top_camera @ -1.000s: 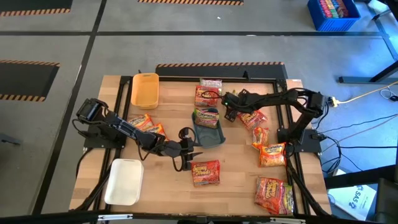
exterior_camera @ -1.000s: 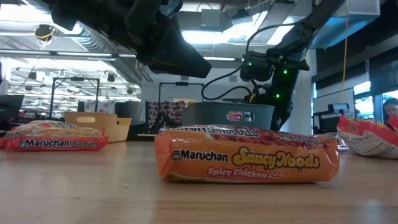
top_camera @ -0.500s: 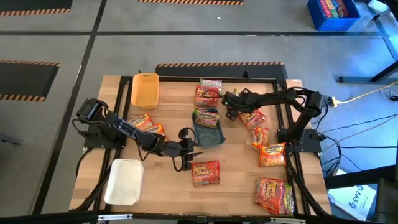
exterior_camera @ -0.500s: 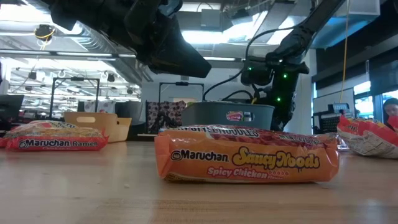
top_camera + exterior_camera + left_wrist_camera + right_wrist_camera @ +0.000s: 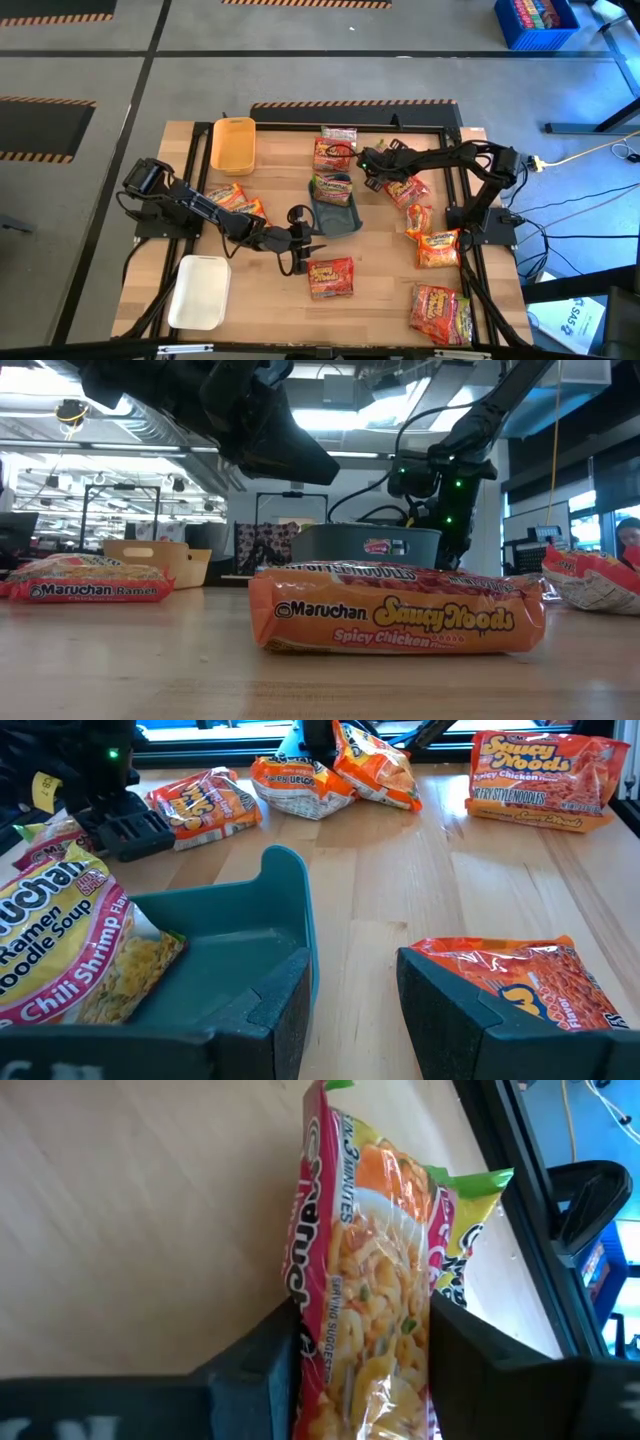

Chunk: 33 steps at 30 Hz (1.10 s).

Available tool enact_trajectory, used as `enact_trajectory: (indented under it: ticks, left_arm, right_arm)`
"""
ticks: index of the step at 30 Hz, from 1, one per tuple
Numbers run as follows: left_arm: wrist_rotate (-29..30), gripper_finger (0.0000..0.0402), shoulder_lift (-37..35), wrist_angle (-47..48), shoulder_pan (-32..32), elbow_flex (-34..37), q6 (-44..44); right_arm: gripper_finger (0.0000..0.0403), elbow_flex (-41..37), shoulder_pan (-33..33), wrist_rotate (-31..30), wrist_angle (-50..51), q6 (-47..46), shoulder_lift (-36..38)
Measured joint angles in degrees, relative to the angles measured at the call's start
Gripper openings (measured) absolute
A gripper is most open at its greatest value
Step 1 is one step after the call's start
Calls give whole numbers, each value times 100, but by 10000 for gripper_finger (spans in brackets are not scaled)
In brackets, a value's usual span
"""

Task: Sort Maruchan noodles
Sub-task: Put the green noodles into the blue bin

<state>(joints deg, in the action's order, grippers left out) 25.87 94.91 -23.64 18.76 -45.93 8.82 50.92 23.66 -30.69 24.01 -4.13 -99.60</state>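
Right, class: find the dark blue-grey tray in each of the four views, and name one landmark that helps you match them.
High view: the dark tray sits mid-table.
Low view: centre, behind the orange packet.
Left wrist view: close ahead, a shrimp packet in it.
Right wrist view: not in it; only a green-edged packet between the right claw's fingers.
Landmark: the orange packet lying near the tray.

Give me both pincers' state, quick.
Left pincer: open, empty, hovering by the orange packet.
Right pincer: closed on a green-edged noodle packet at the table's far side.
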Motion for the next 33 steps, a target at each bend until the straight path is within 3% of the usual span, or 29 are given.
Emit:
enact_trajectory:
  ticks: [12,26,33]
  left_arm:
    - [0,143,0,-5,0,0,0]
    - [0,143,0,-44,0,0,0]
    - [-1,143,0,-50,-11,0,0]
  right_arm:
    - [135,-4,-2,251,278,11,364]
    - [132,-4,-11,761,1023,-36,1784]
    - [132,-4,-583,830,1413,-197,2723]
